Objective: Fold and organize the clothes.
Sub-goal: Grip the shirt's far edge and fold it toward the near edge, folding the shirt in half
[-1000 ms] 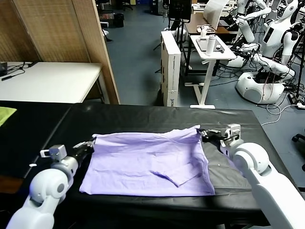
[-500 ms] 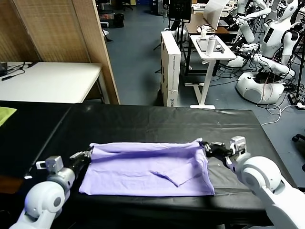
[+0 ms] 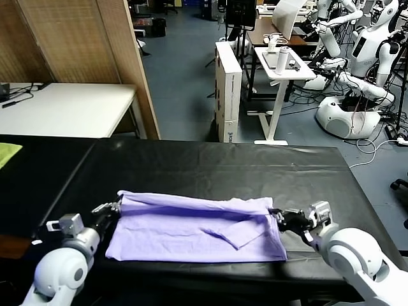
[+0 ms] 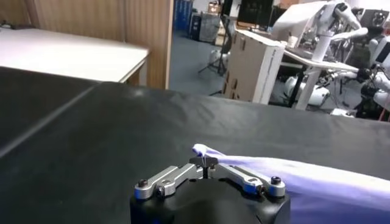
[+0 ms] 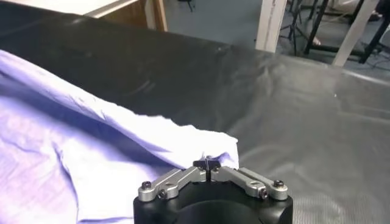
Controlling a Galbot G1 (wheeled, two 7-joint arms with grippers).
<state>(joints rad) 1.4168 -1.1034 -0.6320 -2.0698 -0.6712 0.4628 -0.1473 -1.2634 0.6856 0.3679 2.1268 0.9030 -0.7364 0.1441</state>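
The light lavender T-shirt lies on the black table, its far edge lifted and folded toward me. My left gripper is shut on the shirt's far left corner; in the left wrist view the gripper pinches the lavender fabric. My right gripper is shut on the far right corner; in the right wrist view the gripper holds the fabric. A folded sleeve makes a crease near the shirt's middle. No print shows.
A yellow-green cloth lies at the table's far left edge. A white table and a wooden partition stand behind. Other robots and a white stand are across the aisle.
Both grippers have pulled the shirt's far edge toward me, folding it over. The visible shirt has become narrower front to back.
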